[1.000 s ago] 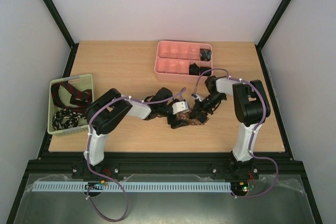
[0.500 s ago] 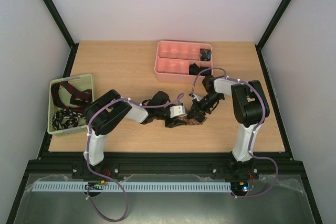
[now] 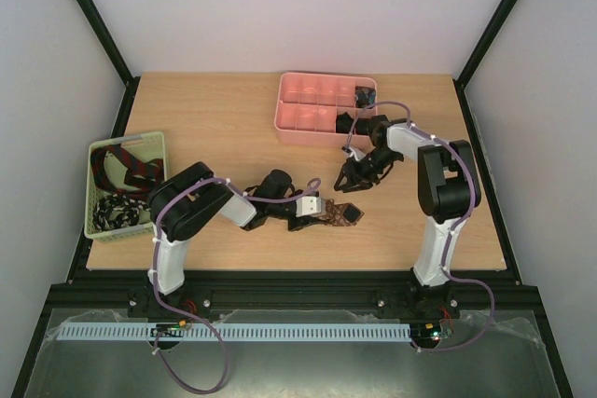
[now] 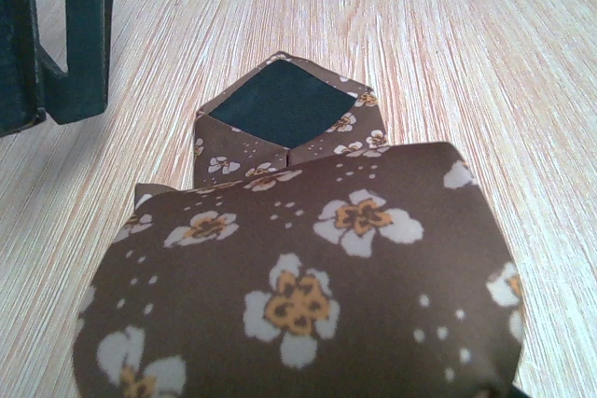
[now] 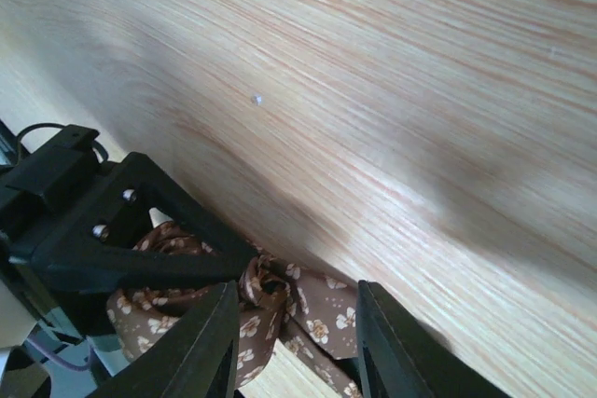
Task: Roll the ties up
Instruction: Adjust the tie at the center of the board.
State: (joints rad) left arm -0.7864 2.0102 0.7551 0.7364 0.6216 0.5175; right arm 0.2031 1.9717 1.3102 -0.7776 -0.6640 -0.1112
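Observation:
The brown tie [image 3: 341, 216] with pale flower print lies on the table in front of the arms, partly coiled. In the left wrist view the tie's coil [image 4: 308, 286] fills the bottom and hides the jaws, and its pointed tip with dark lining [image 4: 280, 104] lies flat beyond. My left gripper [image 3: 319, 214] is closed around the coil. My right gripper [image 3: 353, 181] hangs just behind the tie with its fingers [image 5: 210, 342] apart, and the tie [image 5: 308, 309] shows on the table below them. Black fingers of the left gripper [image 5: 121, 249] frame the coil.
A pink compartmented tray [image 3: 308, 130] stands at the back, with black tie coils [image 3: 364, 97] in its right cells. At the left edge, a pale green basket [image 3: 97, 230] holds a red-striped tie [image 3: 135, 170] and a black-and-white patterned one [image 3: 114, 212].
My right gripper opened, let go of the tie and drew back toward the tray. My left gripper closed on the coil and shifted toward the near edge with it.

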